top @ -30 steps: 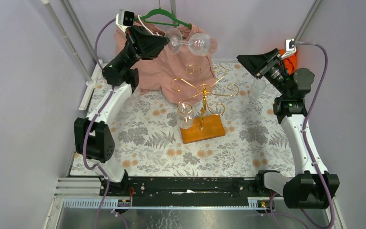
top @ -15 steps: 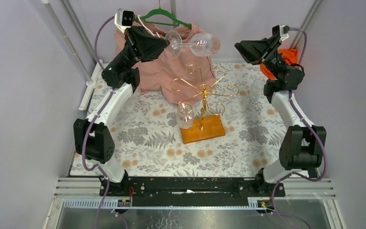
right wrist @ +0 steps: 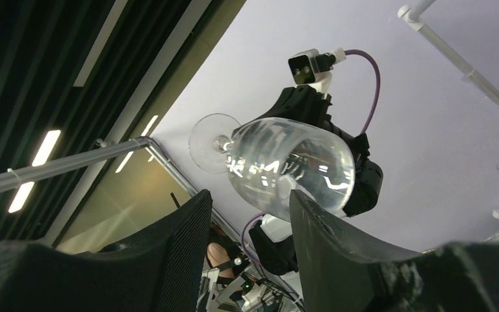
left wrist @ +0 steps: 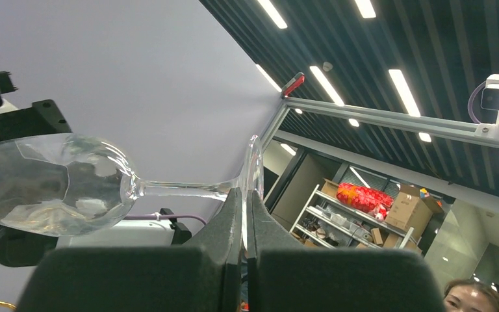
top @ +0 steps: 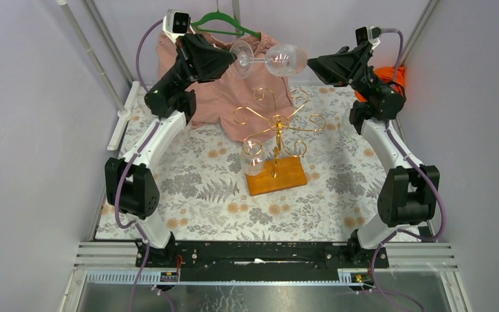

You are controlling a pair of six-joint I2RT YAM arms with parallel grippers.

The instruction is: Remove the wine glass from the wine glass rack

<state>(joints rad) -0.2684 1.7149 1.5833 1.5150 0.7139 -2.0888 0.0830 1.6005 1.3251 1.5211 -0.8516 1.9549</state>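
**Clear of the rack (top: 277, 140): wine glass (top: 266, 58) held high**

The wine glass lies sideways at twelve o'clock above the rack. The left gripper (top: 232, 59) is clenched on its foot, likely to present the bowl. The right gripper (top: 311, 64), jaws apart, faces that bowl from three o'clock, seemingly for a handover.

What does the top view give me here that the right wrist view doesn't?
Only top: the wine glass rack, with a second glass hanging from it. Only right wrist: the right hand is open, its fingers framing the bowl; contact unclear. Both: the wine glass held sideways in the air by the left hand.
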